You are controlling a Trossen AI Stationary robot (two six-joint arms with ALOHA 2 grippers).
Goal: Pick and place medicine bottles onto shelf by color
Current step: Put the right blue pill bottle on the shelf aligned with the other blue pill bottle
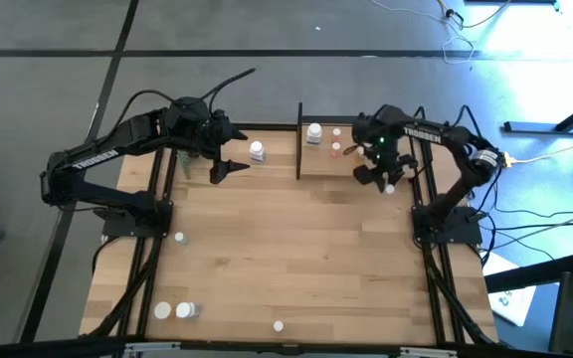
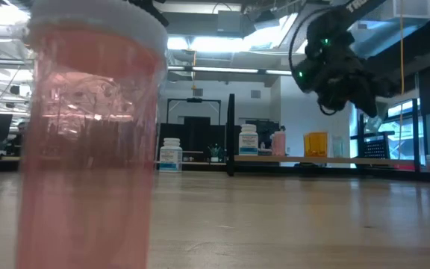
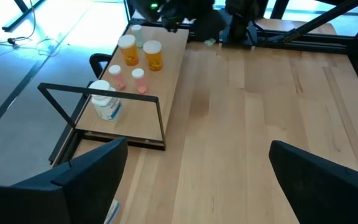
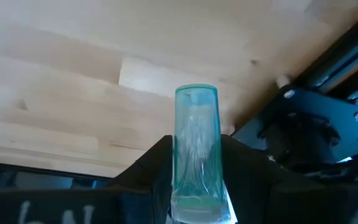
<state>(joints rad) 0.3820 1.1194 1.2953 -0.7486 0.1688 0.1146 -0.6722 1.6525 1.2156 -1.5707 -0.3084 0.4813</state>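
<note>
In front of the shelf's right end, the right hand is gripping a pale green bottle by its upper body; light, rigid, slick plastic, so squeezing mid-body is looking safest. Left hand is hanging wide open, empty.

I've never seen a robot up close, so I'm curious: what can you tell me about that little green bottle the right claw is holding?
The pale green bottle is a small, see-through cylinder that looks like plastic. No label shows. The right gripper is shut on it, one dark finger pressing each side, so its free end sticks out past the fingertips. It hangs in the air above the wooden tabletop, close to the shelf. Only the fingers touch it. Its cap end is hard to make out.
</note>
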